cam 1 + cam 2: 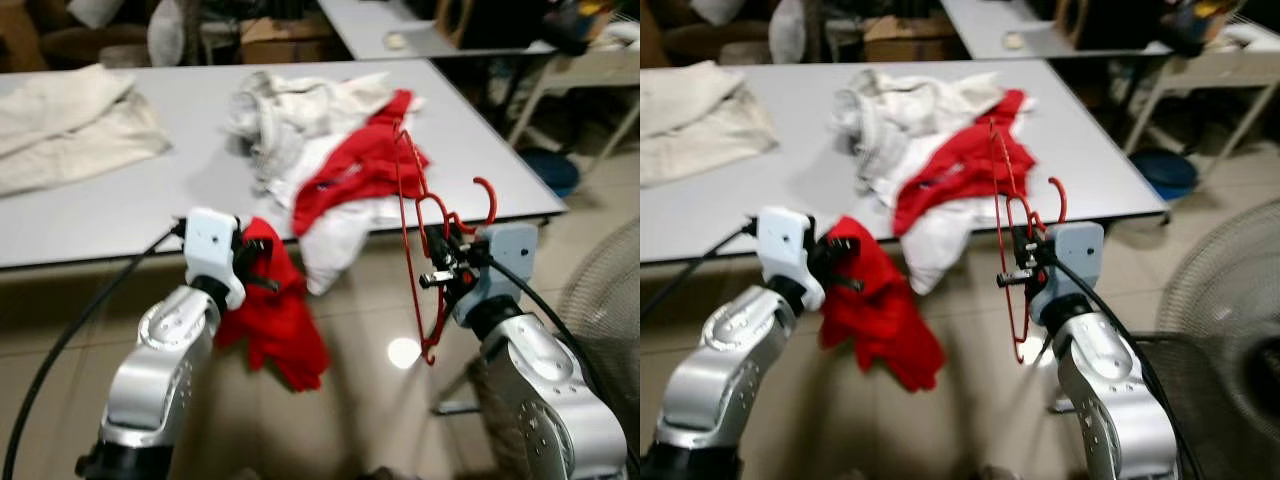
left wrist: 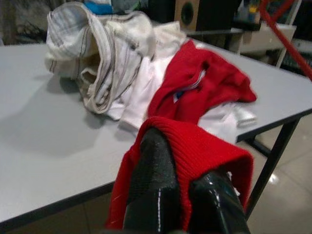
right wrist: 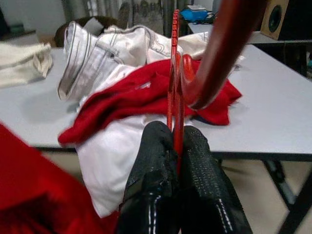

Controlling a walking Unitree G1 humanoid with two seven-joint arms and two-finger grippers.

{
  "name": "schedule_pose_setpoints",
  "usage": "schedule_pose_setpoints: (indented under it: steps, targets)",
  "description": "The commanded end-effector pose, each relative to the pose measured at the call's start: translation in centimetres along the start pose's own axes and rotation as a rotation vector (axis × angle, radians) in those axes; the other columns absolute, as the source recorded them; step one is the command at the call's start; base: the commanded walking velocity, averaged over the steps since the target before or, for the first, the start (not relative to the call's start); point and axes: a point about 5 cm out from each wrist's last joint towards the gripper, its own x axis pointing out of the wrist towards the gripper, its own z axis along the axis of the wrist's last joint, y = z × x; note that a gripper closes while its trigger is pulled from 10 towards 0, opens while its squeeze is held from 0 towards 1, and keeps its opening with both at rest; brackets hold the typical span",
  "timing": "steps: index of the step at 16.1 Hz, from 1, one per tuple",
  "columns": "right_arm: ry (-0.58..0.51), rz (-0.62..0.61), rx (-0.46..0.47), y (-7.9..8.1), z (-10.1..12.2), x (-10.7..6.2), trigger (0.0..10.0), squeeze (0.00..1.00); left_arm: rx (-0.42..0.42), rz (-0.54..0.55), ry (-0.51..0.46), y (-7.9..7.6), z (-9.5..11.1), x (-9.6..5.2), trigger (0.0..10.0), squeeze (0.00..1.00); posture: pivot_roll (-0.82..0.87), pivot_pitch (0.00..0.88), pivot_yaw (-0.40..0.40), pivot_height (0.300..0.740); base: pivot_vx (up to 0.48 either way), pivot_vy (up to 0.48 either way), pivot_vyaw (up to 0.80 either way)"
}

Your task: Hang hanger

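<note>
A thin red hanger [image 1: 415,240] with a smooth, slightly glossy coat sits pinched between the right gripper's [image 3: 175,146] black fingers, which look like textured, faintly shiny rubber. The left gripper's [image 2: 183,183] glossy black fingers clamp a red cloth [image 1: 275,320] of ribbed knit, soft and matt. The table [image 1: 120,200] has a smooth matt grey top carrying a pile [image 1: 320,150] of soft white and red cloth, and the floor [image 1: 370,390] is glossy tile.

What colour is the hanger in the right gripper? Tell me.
Red; the hanger shows best in the right wrist view, pinched by the right gripper.
</note>
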Motion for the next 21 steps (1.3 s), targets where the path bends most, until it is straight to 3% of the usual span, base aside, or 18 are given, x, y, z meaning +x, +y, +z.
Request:
schedule_pose_setpoints:
  steps: [1,3,5,6,8,12,16,21]
  targets:
    - [0.054,-0.017,-0.043,-0.2,-1.1,0.0,10.0,0.0,0.005,0.034,-0.017,0.6,0.4,-0.3,10.0,0.0,-0.1,0.067,0.007,0.74,0.0,0.0,0.0]
    - [0.046,-0.051,-0.087,-0.8,-0.8,0.4,10.0,0.0,0.031,0.019,-0.034,0.5,0.8,-0.2,10.0,0.0,-0.1,0.066,0.003,0.74,0.0,0.0,0.0]
    - [0.033,-0.001,-0.124,-0.6,-0.7,0.7,10.0,0.0,-0.023,0.044,-0.068,0.9,1.4,0.0,10.0,0.0,-0.09,0.058,0.005,0.74,0.0,0.0,0.0]
    - [0.034,0.005,-0.144,-0.7,-0.9,0.6,10.0,0.0,-0.009,0.048,-0.054,1.0,1.2,0.2,10.0,0.0,-0.1,0.053,0.001,0.74,0.0,0.0,0.0]
    - [0.01,0.041,-0.086,-0.6,-0.4,0.8,10.0,0.0,-0.01,0.059,-0.048,1.2,1.2,0.3,10.0,0.0,-0.1,0.04,-0.004,0.74,0.0,0.0,0.0]
    - [-0.004,0.126,-0.098,-0.1,0.0,1.1,10.0,0.0,-0.009,0.006,-0.059,0.6,1.9,1.0,10.0,0.0,-0.11,0.031,0.01,0.74,0.14,0.0,-0.13]
    - [-0.014,0.137,-0.12,-0.6,0.2,1.2,10.0,0.0,-0.008,-0.012,-0.081,0.6,2.6,1.7,10.0,0.0,-0.12,0.019,0.017,0.74,0.313,0.0,-0.65]
    - [-0.033,0.128,-0.135,-1.2,0.5,0.9,10.0,0.0,-0.008,-0.076,-0.107,0.1,3.3,2.2,10.0,0.0,-0.12,0.0,0.02,0.74,0.316,0.0,0.0]
